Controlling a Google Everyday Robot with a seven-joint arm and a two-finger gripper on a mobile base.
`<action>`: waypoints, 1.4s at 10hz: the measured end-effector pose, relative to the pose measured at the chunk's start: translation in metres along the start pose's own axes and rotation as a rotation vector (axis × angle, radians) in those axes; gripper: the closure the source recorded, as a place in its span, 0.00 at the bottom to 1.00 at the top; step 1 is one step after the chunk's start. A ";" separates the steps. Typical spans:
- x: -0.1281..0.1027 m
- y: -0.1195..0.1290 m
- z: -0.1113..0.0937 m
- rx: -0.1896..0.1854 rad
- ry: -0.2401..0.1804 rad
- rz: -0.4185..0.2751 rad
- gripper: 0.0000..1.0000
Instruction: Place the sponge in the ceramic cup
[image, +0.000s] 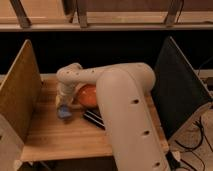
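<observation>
The view is filled largely by the white arm (126, 112), which is seen rising from the lower right, bending at a broad elbow and reaching leftward across the wooden table (50, 141). At the far end of the arm the wrist is turned downward, and the hand (64, 107) is found low over the left half of the table, just left of the orange bowl (86, 95). The hand is seen clamped on the sponge (64, 113), which is held at its lower end as a small blue-grey block, slightly tilted and close above the wood; whether its lower edge touches the table cannot be told. The orange bowl is partly covered by the arm, only its left portion being shown. A black bar (94, 119) is seen lying flat on the table just in front of the bowl and to the right of the sponge, its right end hidden under the arm. The table is bounded on the left by an upright tan panel (17, 95) and on the right by a dark panel (177, 85). Dark cables (197, 136) are seen on the floor beyond the right panel.
</observation>
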 end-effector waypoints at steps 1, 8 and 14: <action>-0.001 0.002 -0.006 0.001 -0.019 -0.011 1.00; -0.027 0.001 -0.150 0.118 -0.450 -0.130 1.00; -0.055 -0.009 -0.142 0.106 -0.525 -0.193 1.00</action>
